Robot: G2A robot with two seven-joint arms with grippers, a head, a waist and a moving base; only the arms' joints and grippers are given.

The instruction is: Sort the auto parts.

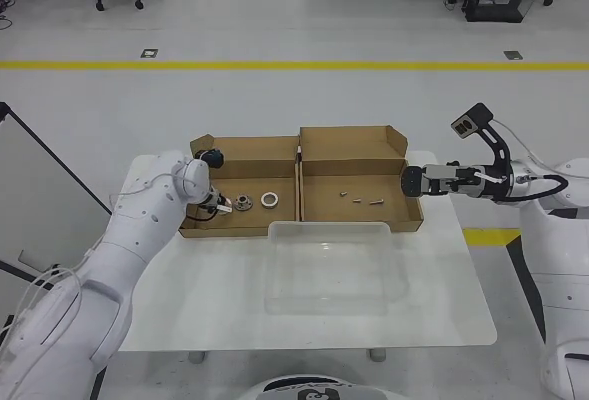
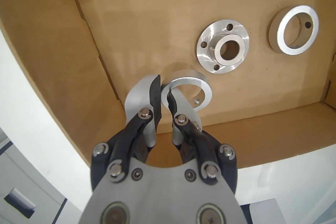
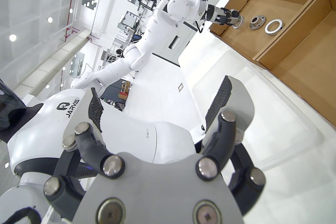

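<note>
The left hand (image 2: 162, 96) is closed on the wall of a plain metal ring (image 2: 189, 78) (one finger inside the bore, one outside), low in the left cardboard box (image 2: 131, 25) close to one wall; the ring is bright machined metal with a small threaded hole through its side. Apart from it on the box floor lie a flanged hub (image 2: 223, 46) with three bolt holes and a second ring (image 2: 294, 29). The right hand (image 3: 160, 87) is wide open and holds nothing, just beside the right box (image 1: 359, 165) above the tabletop (image 1: 224, 290).

white rounded arms (image 1: 144, 215), black cables (image 1: 540, 184), silver screw-studded claws (image 2: 163, 90)
</note>
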